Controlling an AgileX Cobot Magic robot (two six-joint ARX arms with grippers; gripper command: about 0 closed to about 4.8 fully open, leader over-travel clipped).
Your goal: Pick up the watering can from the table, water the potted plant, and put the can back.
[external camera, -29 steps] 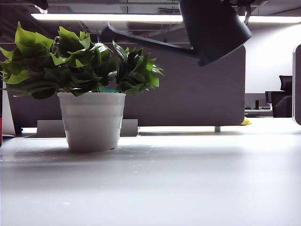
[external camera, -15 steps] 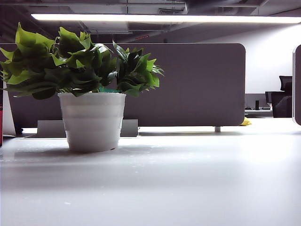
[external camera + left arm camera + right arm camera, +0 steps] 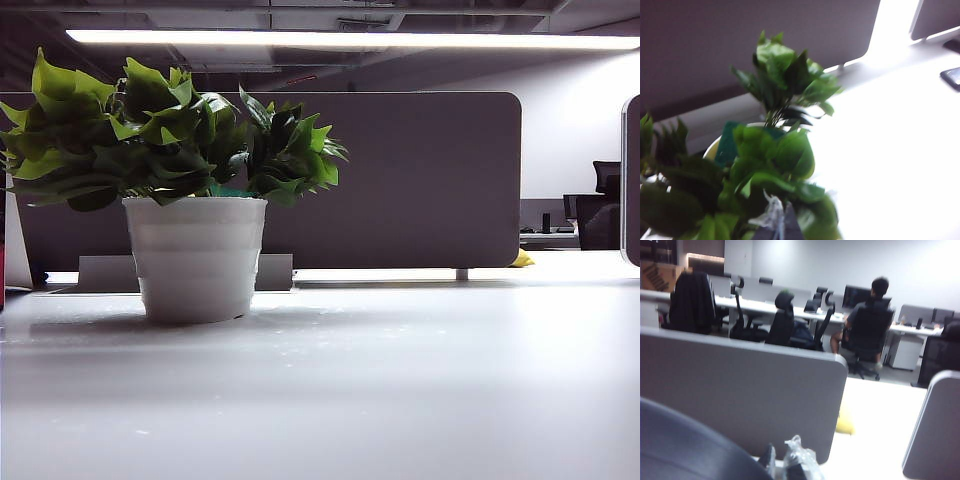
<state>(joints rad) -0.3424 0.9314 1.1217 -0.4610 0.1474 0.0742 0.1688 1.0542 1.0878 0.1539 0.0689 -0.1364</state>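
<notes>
Overhead, unlabelled watering can [image 3: 685, 450] by shut right tool [image 3: 785, 465].

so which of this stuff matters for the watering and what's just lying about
Job: potted plant; watering can, up beside the shut right gripper; table; left gripper over the plant's leaves.
Just there: grey partition; yellow object by it; office chairs; seated person.
</notes>
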